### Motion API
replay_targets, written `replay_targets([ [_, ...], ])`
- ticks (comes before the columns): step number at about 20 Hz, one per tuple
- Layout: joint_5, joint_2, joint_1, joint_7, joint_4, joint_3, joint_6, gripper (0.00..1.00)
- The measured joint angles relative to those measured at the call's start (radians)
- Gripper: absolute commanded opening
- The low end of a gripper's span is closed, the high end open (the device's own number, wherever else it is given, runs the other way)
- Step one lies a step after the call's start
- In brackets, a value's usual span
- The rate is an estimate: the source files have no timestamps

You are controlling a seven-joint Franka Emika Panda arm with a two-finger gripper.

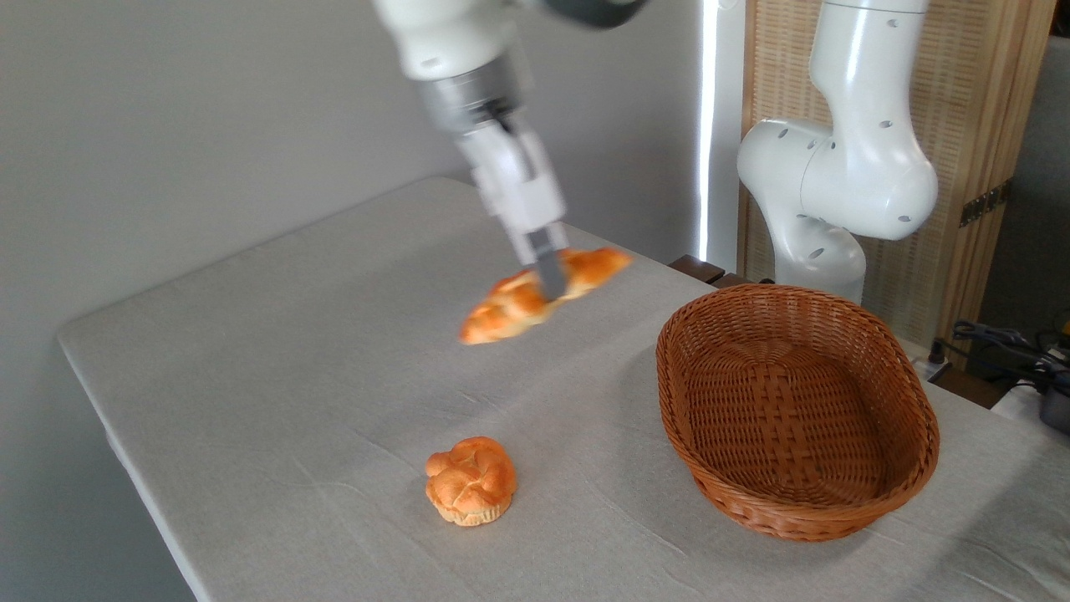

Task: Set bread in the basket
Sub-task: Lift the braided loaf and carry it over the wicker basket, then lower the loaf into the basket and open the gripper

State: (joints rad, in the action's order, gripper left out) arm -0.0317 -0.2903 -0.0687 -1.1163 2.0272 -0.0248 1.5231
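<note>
The gripper (547, 283) was closed on the bread (543, 294), pinching the long braided loaf across its middle. The loaf hung tilted, its left pointed end lower than its right, and it looked lifted clear of the table (251, 376), though motion blur made the gap hard to judge. It sat left of the basket (794, 410) and a little farther back, apart from it.

The step in hand appeared to be the carry toward the basket. To do it well, the arm would likely need to keep the loaf high enough for its low end to pass over the near wicker rim, then travel right and toward the camera until the loaf hung above the middle of the basket. Turning the loaf to lie along the oval's long axis before releasing would probably help it settle flat rather than catch on the woven wall. A mid-loaf grip seemed balanced, but the tilt suggested it could pivot between the fingers if moved abruptly.

A small round knotted bun (471, 480) lay on the cloth nearer the camera, well apart from the loaf and left of the basket, outside the likely path. The basket was empty. The arm's white base (836, 184) stood behind the basket.
</note>
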Motion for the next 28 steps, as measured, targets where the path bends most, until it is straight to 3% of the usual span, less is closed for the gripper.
replay_targets([
  [4,0.117,-0.232,-0.018,-0.228,0.277,-0.167,0.025,0.39],
  [8,0.176,-0.442,-0.111,-0.312,0.442,-0.417,0.052,0.39],
  [9,0.189,-0.469,-0.128,-0.327,0.458,-0.457,0.052,0.4],
  [10,0.199,-0.486,-0.141,-0.334,0.469,-0.478,0.052,0.48],
  [13,0.22,-0.493,-0.18,-0.335,0.483,-0.481,0.045,0.83],
  [14,0.247,-0.489,-0.193,-0.335,0.487,-0.481,0.038,0.89],
  [19,0.292,-0.475,-0.217,-0.335,0.5,-0.495,0.03,1.0],
  [28,0.294,-0.468,-0.217,-0.335,0.498,-0.506,0.027,1.0],
])
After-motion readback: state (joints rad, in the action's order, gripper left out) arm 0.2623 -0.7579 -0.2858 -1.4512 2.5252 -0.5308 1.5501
